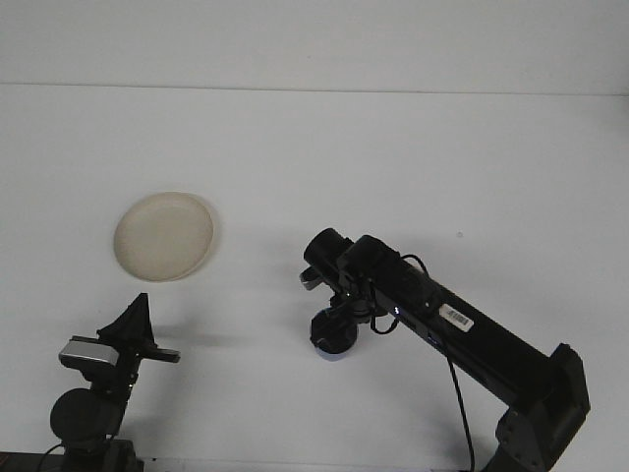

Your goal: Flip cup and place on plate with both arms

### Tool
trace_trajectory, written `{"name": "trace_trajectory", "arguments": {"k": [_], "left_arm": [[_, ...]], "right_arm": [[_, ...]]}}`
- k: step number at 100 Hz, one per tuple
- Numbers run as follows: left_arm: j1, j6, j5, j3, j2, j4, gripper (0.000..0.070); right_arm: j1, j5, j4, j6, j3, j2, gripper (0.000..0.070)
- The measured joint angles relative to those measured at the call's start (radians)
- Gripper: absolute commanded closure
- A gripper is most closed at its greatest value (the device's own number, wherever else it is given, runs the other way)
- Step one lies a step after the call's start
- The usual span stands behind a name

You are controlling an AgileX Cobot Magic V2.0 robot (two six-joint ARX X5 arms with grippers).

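The cup (335,338), dark blue, is seen on the white table (393,157) approx. mid-frame, slightly right of centre and toward the near edge. It is mostly covered by the right gripper (337,324), which sits directly over it. Only a rounded dark body w/ a paler blue strip along its bottom edge is visible. Its long axis seems roughly vertical, but which end points up can't be told: rim and base are hidden by the gripper. The gripper appears closed around the cup. The right arm (462,329) is stretched diagonally from the lower-right corner up-left to the cup.

The plate (163,236), cream, round, is lying flat at left, well apart from the cup.

The left gripper (133,329) is parked low at bottom left, near the plate's front side but not touching it. Whether its fingers are apart or together can't be told from this angle.
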Motion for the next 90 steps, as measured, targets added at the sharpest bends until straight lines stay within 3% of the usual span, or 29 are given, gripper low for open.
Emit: {"name": "trace_trajectory", "arguments": {"k": [42,90], "left_arm": [[0.0,0.0,0.0,0.0,0.0,0.0,0.0689],[0.0,0.0,0.0,0.0,0.0,0.0,0.0689]], "right_arm": [[-0.056,-0.002,-0.038,-0.067,0.176,-0.069,0.0207],[-0.508,0.001,-0.031,-0.171,0.111,-0.374,0.0207]]}}
